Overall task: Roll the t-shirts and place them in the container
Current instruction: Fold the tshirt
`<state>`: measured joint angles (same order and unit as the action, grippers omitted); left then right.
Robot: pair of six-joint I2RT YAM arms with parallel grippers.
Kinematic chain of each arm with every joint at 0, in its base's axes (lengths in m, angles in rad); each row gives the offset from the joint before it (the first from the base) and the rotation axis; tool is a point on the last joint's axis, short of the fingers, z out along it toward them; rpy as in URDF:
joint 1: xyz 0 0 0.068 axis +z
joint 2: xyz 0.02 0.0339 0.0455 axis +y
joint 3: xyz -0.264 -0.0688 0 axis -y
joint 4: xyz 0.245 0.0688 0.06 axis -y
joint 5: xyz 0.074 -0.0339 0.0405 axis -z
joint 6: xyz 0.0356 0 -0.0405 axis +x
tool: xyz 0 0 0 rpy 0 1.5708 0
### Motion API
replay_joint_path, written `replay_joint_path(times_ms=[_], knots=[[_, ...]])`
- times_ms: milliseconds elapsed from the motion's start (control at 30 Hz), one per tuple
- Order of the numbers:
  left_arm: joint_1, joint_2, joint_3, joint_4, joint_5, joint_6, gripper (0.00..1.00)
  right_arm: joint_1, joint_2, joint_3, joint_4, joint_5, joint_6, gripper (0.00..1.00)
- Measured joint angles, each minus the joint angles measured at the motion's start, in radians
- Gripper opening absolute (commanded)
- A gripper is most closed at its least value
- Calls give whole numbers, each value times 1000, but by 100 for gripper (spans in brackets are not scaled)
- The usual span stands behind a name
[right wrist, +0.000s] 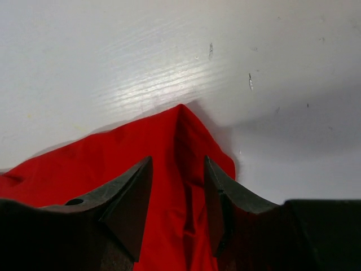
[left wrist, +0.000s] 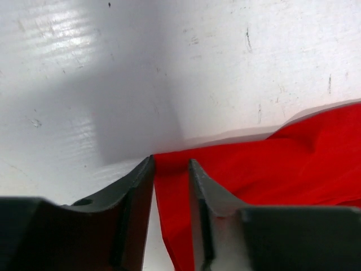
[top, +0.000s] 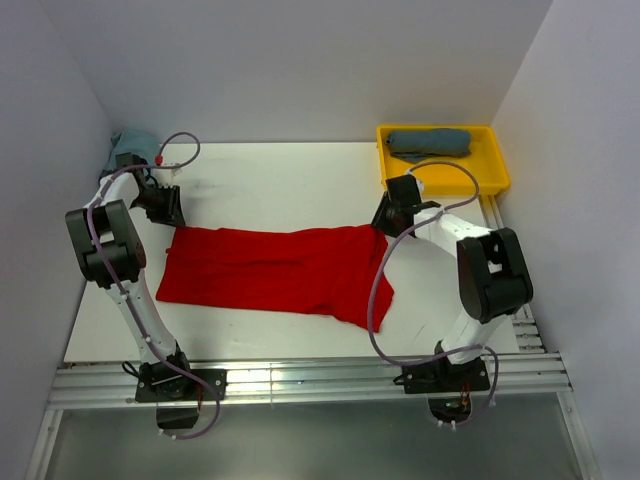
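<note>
Top external view shows the red shirt (top: 280, 265) laid flat across the middle of the table (top: 280, 185) as a long folded band, left to right. The left claw (top: 165, 207) sits at its far-left corner and the right claw (top: 392, 213) at its far-right corner. A blue-grey shirt (top: 430, 142) lies in the yellow tray (top: 497, 160) at the far right, and a teal shirt (top: 128, 148) is bunched in the far-left corner.

In the left wrist view the left claw (left wrist: 171, 161) stands partly open, straddling the cloth edge, with red fabric (left wrist: 293, 164) showing in the gap. In the right wrist view the right claw (right wrist: 177, 159) is parted a little wider over the pointed corner (right wrist: 101, 164). Neither looks to have a pinch on the cloth.

Judged from this, the roll is not yet begun, and several things could spoil it:
- If either claw closes too high, it may catch only the top layer and peel the fold open.
- If the two arms do not turn the edge over together, the roll would skew into a cone.
- The near-right end of the shirt juts out past the rest and would leave a loose tail.
- The right arm's cable (top: 378, 290) hangs across that end in the top view and might drag the fabric.
</note>
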<state>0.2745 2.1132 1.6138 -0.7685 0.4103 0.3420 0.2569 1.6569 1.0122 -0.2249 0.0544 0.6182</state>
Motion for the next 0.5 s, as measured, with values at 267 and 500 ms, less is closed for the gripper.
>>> replay_joint_path(times_ms=[267,500], knots=[[1,0,22,-21,17,-6,9,0,162,82,0,-25,-12,42],[1,8,60,-31,19,-7,0,-10,179,93,4,-35,-14,21]])
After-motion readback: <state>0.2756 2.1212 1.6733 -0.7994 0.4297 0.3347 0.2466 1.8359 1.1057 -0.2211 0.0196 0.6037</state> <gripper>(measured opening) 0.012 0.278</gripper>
